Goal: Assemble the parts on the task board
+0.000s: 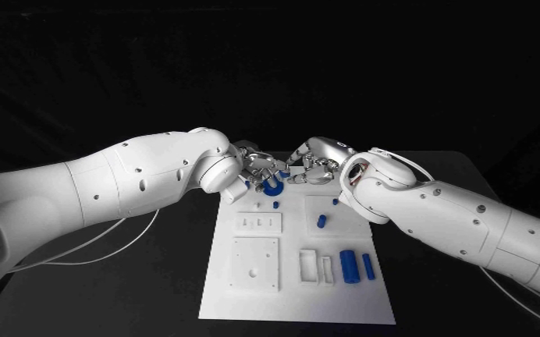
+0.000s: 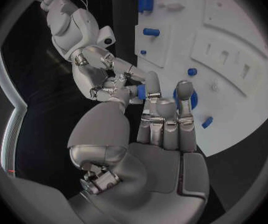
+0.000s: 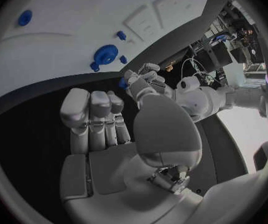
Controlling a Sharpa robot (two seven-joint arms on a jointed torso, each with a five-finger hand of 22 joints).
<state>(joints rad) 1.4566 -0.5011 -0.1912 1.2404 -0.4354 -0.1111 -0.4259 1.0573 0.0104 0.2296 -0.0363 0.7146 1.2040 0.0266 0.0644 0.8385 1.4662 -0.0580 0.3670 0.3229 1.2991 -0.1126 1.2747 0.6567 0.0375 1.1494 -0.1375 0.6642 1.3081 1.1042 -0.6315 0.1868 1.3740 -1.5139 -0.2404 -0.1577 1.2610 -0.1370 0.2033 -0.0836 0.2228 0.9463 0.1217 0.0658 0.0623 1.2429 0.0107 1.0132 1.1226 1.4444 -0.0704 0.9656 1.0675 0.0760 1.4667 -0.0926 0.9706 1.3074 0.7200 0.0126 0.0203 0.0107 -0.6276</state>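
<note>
Parts are small blue plastic pieces, seemingly light, rigid and smooth, so best pinched across their short sides with fingertips. One small blue part [image 2: 141,90] sits between the fingertips of both hands at the far end of the task board [image 1: 295,306]; the left hand bears it. The left hand [image 1: 261,170] and right hand [image 1: 313,163] meet there, fingers curled in. A blue ring [image 1: 274,187] lies on the board beneath them; two blue cylinders [image 1: 357,265] lie near its near edge.
</note>
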